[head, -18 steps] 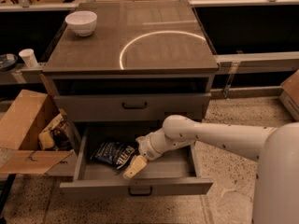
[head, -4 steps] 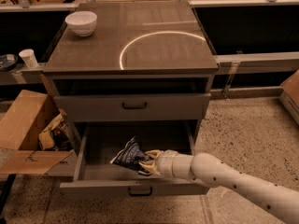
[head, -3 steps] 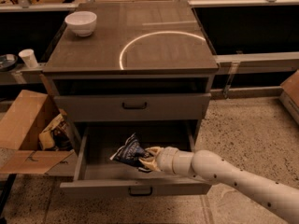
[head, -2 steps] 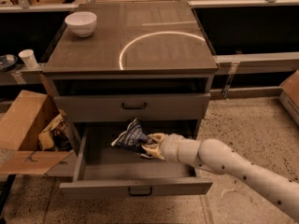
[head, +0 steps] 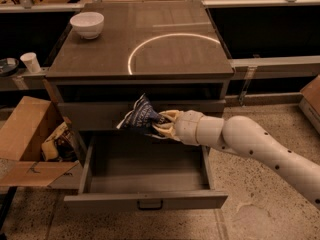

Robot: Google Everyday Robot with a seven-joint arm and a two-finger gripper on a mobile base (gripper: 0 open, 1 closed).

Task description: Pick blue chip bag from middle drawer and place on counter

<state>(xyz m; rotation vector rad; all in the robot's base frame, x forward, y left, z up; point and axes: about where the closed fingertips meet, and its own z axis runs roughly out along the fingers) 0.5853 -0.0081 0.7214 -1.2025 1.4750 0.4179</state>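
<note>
My gripper (head: 162, 124) is shut on the blue chip bag (head: 141, 116), a dark navy crinkly bag with white lettering. It holds the bag in the air above the open middle drawer (head: 145, 171), in front of the closed upper drawer's front panel. The drawer's grey floor is bare. The counter (head: 140, 39) with its pale circular arc lies above and behind the bag. My white arm reaches in from the lower right.
A white bowl (head: 87, 24) stands on the counter's back left corner. An open cardboard box (head: 30, 141) with clutter sits on the floor left of the cabinet. A white cup (head: 31, 62) stands on a ledge at the left. Speckled floor lies at the right.
The gripper closed on the bag in the drawer and has lifted it upward, out of the drawer, to the level of the upper drawer's front.
</note>
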